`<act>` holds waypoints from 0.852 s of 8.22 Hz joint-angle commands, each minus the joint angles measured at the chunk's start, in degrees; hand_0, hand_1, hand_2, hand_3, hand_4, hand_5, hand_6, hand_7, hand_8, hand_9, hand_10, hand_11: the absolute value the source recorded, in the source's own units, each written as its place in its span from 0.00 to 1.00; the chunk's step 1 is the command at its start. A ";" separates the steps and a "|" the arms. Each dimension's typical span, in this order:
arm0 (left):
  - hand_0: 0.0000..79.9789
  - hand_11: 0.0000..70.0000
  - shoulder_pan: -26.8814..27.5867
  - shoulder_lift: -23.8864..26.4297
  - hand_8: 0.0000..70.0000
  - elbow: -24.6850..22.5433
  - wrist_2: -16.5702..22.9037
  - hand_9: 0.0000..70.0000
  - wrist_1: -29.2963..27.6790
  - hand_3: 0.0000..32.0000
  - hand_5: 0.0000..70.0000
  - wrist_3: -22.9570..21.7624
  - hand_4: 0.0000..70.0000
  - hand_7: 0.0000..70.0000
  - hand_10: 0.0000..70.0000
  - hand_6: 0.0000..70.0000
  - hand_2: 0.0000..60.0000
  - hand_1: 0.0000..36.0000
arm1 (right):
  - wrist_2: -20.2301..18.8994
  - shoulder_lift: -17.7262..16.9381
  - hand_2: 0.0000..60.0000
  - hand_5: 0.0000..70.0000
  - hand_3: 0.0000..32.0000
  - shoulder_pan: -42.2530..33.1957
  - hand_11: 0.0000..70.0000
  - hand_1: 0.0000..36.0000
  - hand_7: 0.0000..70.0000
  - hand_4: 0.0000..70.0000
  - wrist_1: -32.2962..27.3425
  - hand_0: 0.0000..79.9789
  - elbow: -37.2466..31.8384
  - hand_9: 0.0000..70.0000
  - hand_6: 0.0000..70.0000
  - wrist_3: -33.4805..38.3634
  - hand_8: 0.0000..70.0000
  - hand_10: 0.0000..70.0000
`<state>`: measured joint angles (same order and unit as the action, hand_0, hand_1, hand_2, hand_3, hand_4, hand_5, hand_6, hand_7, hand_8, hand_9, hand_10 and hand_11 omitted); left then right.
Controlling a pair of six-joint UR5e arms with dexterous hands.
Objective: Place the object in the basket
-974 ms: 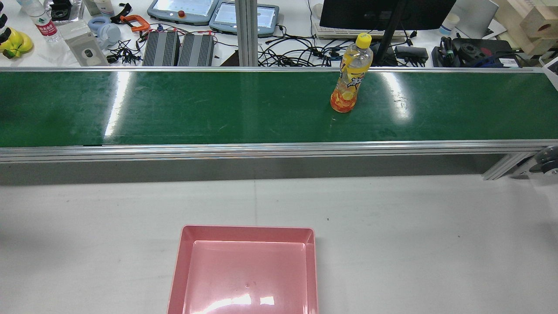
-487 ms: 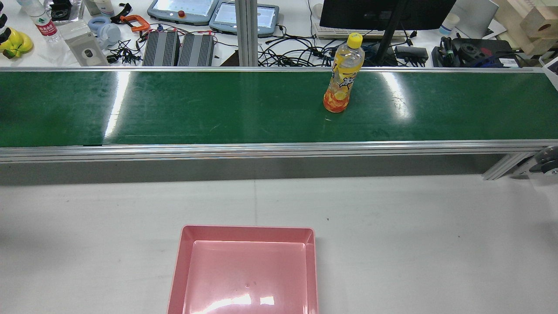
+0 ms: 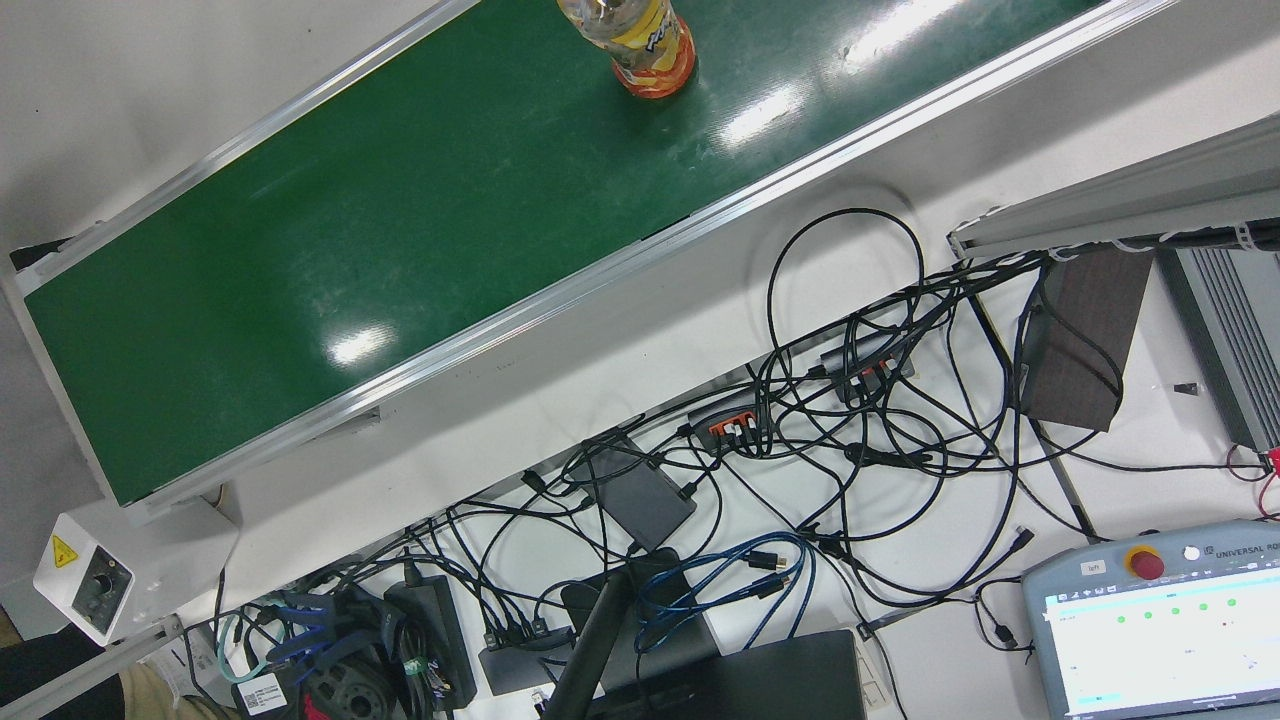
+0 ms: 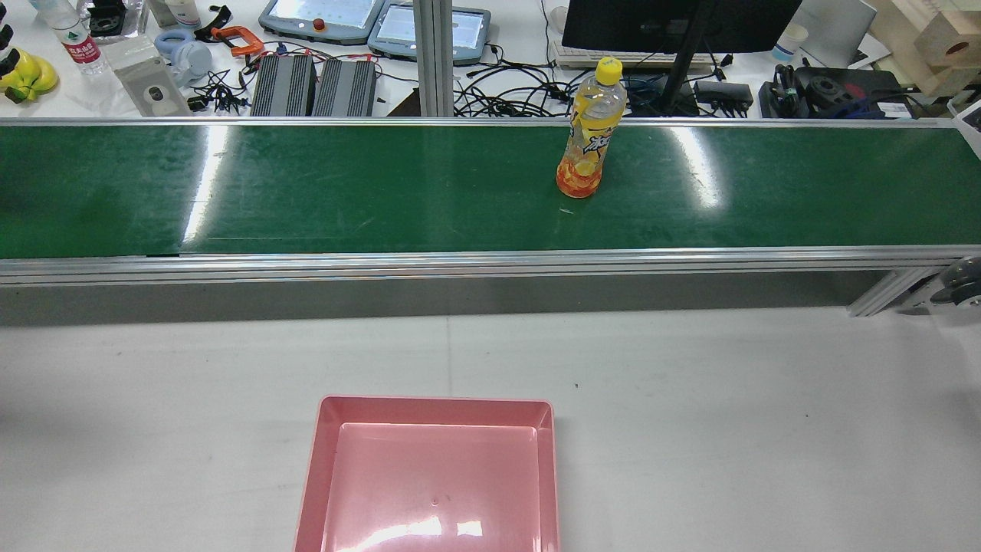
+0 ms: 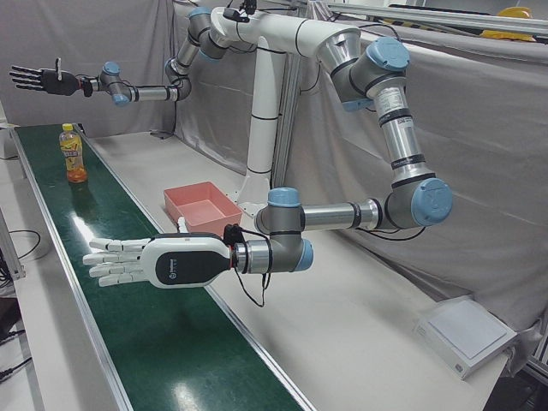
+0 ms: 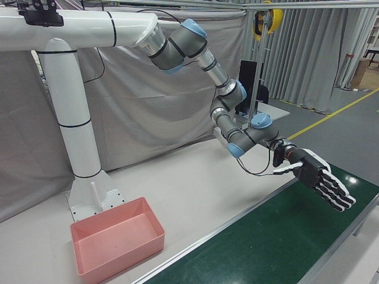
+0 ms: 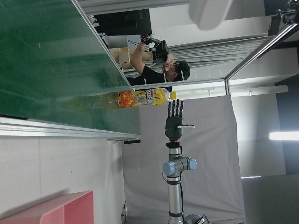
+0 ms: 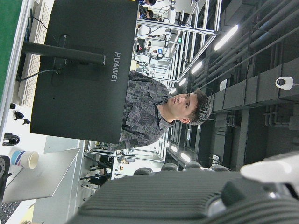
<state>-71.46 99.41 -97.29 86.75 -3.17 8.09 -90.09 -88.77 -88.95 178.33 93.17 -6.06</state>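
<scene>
Clear plastic juice bottle [image 4: 587,138], yellow-capped, upright on the glossy green conveyor belt [image 4: 306,192]. Shallow square pink basket [image 4: 546,460] on the matte bench [image 4: 728,429]. Left robot hand [image 5: 158,261] and right robot hand [image 5: 38,80]: both flat, fingers spread, holding nothing.

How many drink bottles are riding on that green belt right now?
1. An orange drink bottle with a yellow cap stands upright on the green conveyor belt, right of its middle in the rear view. No view covers the belt's full length.

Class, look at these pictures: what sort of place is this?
Probably a robotics lab or test station: a green conveyor belt, two robot arms, each with an open hand, and a bench of cables and teach pendants.
</scene>
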 commanded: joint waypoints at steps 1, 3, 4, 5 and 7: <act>1.00 0.01 0.00 0.00 0.00 0.00 0.00 0.00 0.00 0.00 0.20 0.00 0.00 0.00 0.00 0.00 0.00 0.41 | 0.00 0.00 0.00 0.00 0.00 0.00 0.00 0.00 0.00 0.00 0.00 0.00 0.00 0.00 0.00 0.00 0.00 0.00; 0.97 0.03 0.00 0.00 0.00 0.00 0.00 0.00 0.00 0.00 0.20 0.09 0.00 0.00 0.00 0.00 0.00 0.39 | 0.00 0.00 0.00 0.00 0.00 0.00 0.00 0.00 0.00 0.00 0.00 0.00 0.00 0.00 0.00 0.00 0.00 0.00; 0.98 0.02 0.09 0.00 0.00 0.00 0.00 0.00 0.00 0.00 0.20 0.09 0.00 0.00 0.00 0.00 0.00 0.40 | 0.00 0.00 0.00 0.00 0.00 0.00 0.00 0.00 0.00 0.00 0.00 0.00 0.00 0.00 0.00 0.00 0.00 0.00; 0.98 0.02 0.09 0.00 0.00 0.00 0.00 0.00 0.00 0.00 0.20 0.09 0.01 0.00 0.00 0.00 0.00 0.40 | 0.00 0.00 0.00 0.00 0.00 0.00 0.00 0.00 0.00 0.00 0.00 0.00 0.00 0.00 0.00 0.00 0.00 0.00; 0.99 0.02 0.09 0.00 0.00 0.00 0.00 0.00 -0.09 0.00 0.20 0.09 0.01 0.00 0.00 0.00 0.00 0.40 | 0.00 0.00 0.00 0.00 0.00 0.00 0.00 0.00 0.00 0.00 0.00 0.00 0.00 0.00 0.00 0.00 0.00 0.00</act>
<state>-71.38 99.41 -97.29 86.75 -3.16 8.17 -90.09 -88.77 -88.95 178.33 93.16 -6.07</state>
